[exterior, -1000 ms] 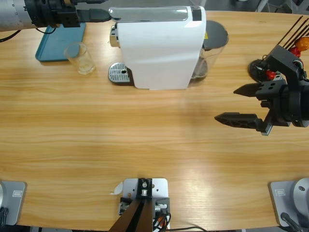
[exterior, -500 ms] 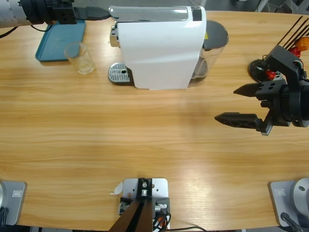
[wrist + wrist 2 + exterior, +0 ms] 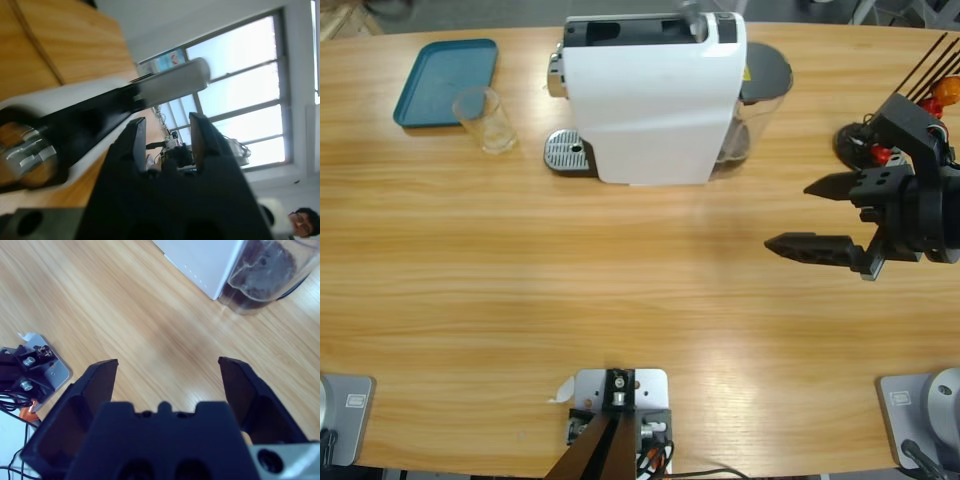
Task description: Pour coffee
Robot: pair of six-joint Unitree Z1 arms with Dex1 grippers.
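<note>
Wood-grain table (image 3: 620, 290), glossy white plastic machine (image 3: 655, 110), clear glass (image 3: 485, 120).

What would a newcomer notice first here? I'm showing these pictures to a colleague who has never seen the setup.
Probably the big white coffee machine at the table's far edge, its top lever raised. Next, the right gripper hovering over bare wood at the right side, jaws wide apart and holding nothing. Left of the machine stand an empty glass and a teal tray.

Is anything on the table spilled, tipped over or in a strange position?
Nothing stands out. The glass stands upright beside the blue tray, the white coffee machine sits straight, and no spill shows on the table.
</note>
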